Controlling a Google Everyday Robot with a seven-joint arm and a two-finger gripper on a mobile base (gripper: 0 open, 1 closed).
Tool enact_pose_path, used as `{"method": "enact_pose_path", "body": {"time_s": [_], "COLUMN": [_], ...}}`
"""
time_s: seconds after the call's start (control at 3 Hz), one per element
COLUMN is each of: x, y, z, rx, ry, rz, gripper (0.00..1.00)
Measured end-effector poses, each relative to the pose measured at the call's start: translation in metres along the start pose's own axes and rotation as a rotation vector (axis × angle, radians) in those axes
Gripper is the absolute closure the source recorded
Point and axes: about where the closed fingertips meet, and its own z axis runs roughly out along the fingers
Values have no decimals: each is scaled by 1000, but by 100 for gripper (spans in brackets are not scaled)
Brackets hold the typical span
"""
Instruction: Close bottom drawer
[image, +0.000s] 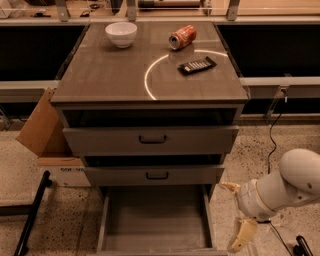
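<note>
The bottom drawer (155, 216) is the lowest of three grey drawers in the cabinet (100, 85). It is pulled far out, and its plain grey interior shows empty. Its front panel lies at the bottom edge of the view, and its handle is out of view. My gripper (236, 212) hangs low at the right, just outside the drawer's right side wall and apart from it. Its cream fingers (243, 234) are spread open and hold nothing. The white arm (290, 182) reaches in from the right edge.
The mid drawer (155, 175) and top drawer (150, 140) stand slightly out. On the cabinet top are a white bowl (121, 34), a tipped soda can (182, 36) and a black-wrapped snack bar. A cardboard box (42, 131) and a black stand (31, 215) are at the left, and a cable (272, 135) at the right.
</note>
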Motion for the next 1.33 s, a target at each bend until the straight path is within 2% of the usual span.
{"method": "enact_pose_path", "body": {"time_s": [0.33, 0.67, 1.0, 1.33], "x": [40, 40, 53, 77], "y": [13, 13, 13, 17], "z": [52, 52, 68, 96], "rx": [-98, -98, -104, -115], "ry": [-8, -8, -18, -31], "rz": [37, 37, 17, -28], "gripper": [0, 0, 0, 0]}}
